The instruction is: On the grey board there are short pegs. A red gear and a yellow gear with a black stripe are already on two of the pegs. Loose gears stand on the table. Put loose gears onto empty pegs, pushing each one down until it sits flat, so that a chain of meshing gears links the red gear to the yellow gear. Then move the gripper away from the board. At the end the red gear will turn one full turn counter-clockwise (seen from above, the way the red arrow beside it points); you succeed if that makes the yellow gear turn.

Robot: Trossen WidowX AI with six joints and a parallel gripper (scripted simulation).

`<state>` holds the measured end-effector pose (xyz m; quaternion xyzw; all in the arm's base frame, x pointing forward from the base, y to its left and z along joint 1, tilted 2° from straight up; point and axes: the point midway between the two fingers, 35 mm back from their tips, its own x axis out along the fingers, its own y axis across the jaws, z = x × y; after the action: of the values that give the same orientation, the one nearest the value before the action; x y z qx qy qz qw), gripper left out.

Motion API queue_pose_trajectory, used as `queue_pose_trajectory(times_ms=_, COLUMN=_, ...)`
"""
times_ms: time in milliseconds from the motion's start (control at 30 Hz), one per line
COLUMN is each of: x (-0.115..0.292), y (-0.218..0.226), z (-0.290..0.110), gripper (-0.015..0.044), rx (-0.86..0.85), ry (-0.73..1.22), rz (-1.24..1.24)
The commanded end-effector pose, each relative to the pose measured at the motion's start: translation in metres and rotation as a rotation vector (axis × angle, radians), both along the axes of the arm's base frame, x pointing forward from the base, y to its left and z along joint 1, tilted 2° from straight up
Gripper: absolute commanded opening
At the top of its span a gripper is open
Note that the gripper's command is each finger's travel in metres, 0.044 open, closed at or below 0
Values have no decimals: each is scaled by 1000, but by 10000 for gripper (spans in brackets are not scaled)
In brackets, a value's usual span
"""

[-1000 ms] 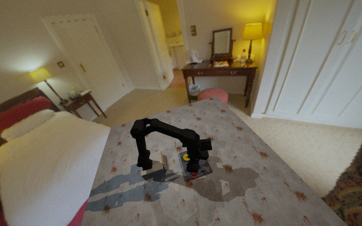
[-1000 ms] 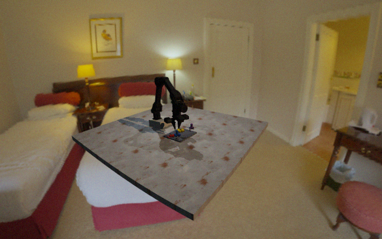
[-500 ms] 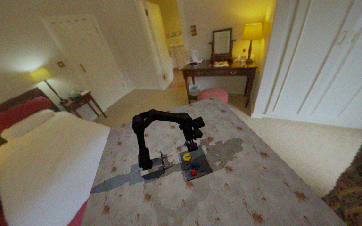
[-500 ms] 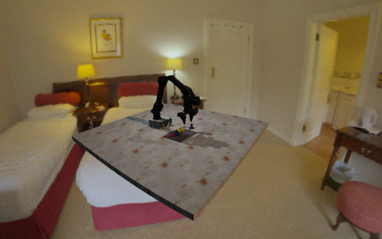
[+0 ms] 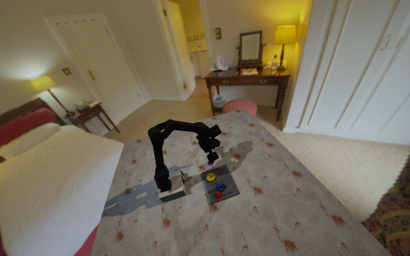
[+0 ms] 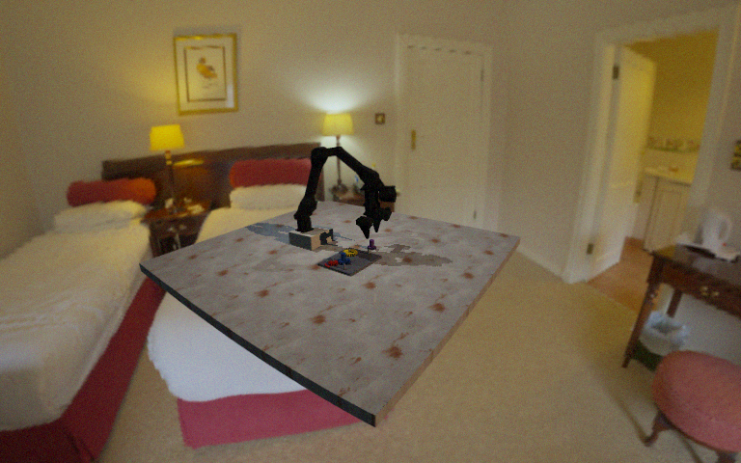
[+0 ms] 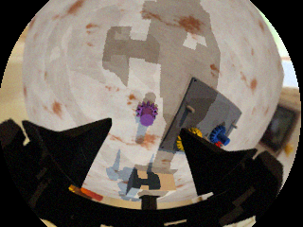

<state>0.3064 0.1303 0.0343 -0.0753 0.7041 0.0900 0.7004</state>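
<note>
My gripper (image 5: 212, 158) (image 6: 371, 233) (image 7: 147, 127) is open and empty, above the purple gear. The purple gear (image 5: 210, 162) (image 6: 371, 245) (image 7: 147, 112) stands with its knob up on the table, beyond the yellow end of the grey board (image 5: 229, 178) (image 7: 201, 92). The yellow gear (image 5: 210, 178) (image 6: 350, 252) is partly behind a finger in the wrist view. The blue gear (image 5: 220, 187) (image 6: 343, 259) (image 7: 218, 134) is on the board against the red gear (image 5: 218, 194) (image 6: 331, 262), with a gap to the yellow gear. Whether it sits fully flat is hard to tell.
One bare peg shows on the board in the wrist view, near the purple gear's side. The arm's pale base block (image 5: 172, 196) (image 6: 310, 238) stands beside the board.
</note>
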Motion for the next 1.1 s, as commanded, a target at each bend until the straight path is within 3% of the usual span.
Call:
queue_pose_trajectory(times_ms=0, x=-2, y=1, z=-8, gripper=440, rx=-1, ry=8, rz=-1)
queue_pose_trajectory(times_ms=767, x=-3, y=1, z=-35, gripper=440, rx=-1, ry=8, rz=-1)
queue_pose_trajectory(times_ms=1067, x=-3, y=1, z=-35, gripper=204, rx=-1, ry=8, rz=-1)
